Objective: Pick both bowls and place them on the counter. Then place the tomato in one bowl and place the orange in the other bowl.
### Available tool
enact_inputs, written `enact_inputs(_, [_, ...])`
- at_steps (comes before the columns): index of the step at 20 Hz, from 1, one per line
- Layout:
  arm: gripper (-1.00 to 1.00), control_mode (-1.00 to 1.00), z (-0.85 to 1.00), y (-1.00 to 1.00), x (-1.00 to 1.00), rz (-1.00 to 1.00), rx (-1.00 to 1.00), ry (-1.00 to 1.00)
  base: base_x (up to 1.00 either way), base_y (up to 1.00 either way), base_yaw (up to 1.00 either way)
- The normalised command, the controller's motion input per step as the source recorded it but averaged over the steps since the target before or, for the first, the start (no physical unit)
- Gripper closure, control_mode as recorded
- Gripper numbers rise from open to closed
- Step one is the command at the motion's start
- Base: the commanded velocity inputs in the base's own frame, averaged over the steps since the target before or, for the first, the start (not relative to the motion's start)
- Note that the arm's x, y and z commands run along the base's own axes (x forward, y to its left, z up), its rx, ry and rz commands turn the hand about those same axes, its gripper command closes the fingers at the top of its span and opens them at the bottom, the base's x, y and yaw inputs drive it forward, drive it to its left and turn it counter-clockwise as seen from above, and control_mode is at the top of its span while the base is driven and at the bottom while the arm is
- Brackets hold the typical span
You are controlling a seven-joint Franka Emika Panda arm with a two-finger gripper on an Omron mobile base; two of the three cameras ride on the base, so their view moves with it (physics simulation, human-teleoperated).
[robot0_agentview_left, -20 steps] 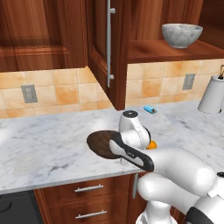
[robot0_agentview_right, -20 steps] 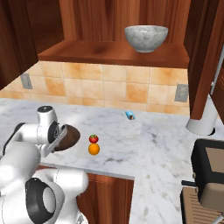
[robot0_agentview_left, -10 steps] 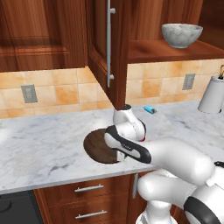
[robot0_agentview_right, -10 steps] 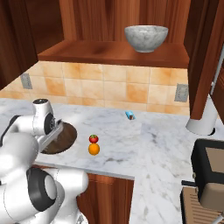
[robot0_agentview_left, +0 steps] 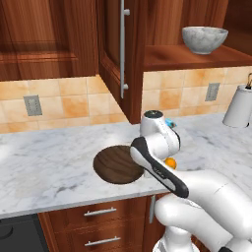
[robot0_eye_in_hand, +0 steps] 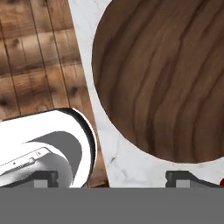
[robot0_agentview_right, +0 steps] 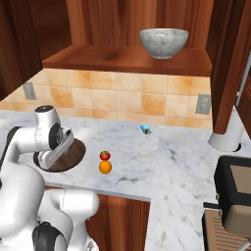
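The wide dark brown wooden bowl (robot0_agentview_left: pixel 115 165) (robot0_agentview_right: pixel 72 152) (robot0_eye_in_hand: pixel 162 78) rests on the marble counter (robot0_agentview_left: pixel 49 157) near its front edge. My gripper (robot0_eye_in_hand: pixel 113 178) (robot0_agentview_right: pixel 55 156) hovers just above the bowl's rim, open, with nothing between its fingertips (robot0_eye_in_hand: pixel 44 176). The red tomato (robot0_agentview_right: pixel 105 155) and the orange (robot0_agentview_right: pixel 105 167) (robot0_agentview_left: pixel 170 162) lie side by side on the counter just right of the bowl. The grey-white marbled bowl (robot0_agentview_left: pixel 204 39) (robot0_agentview_right: pixel 163 43) stands up on the wooden shelf (robot0_agentview_right: pixel 122 59).
A small blue object (robot0_agentview_right: pixel 146 129) lies near the backsplash. A white paper towel roll (robot0_agentview_left: pixel 240 107) (robot0_agentview_right: pixel 226 137) stands at the right. A dark toaster-like appliance (robot0_agentview_right: pixel 236 193) sits on the side counter. An open cabinet door (robot0_agentview_left: pixel 118 54) hangs above the bowl.
The gripper has opened and let go of the brown bowl, which now lies on the counter. The hand has drawn slightly up from it.
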Motion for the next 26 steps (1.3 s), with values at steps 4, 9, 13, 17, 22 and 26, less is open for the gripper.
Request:
enact_inputs(4, [-1.0, -1.0, 0.39, -0.54, -0.29, 0.0, -0.01, -0.13, 0.0, 0.0, 0.0])
enact_inputs(9, [-1.0, -1.0, 0.66, -0.42, -0.3, -0.06, 0.0, -0.16, 0.0, 0.0, 0.0])
enact_inputs(13, [-1.0, -1.0, 0.78, -0.53, -0.26, -0.15, 0.0, -0.13, 0.0, 0.0, 0.0])
enact_inputs(17, [-1.0, -1.0, 1.0, -0.44, -0.23, -0.13, -0.01, -0.18, 0.0, 0.0, 0.0])
enact_inputs(22, [-1.0, -1.0, 1.0, -0.41, -0.16, -0.12, -0.02, -0.18, 0.0, 0.0, 0.0])
enact_inputs(26, [-1.0, -1.0, 1.0, -0.41, -0.04, -0.09, -0.03, -0.19, 0.0, 0.0, 0.0])
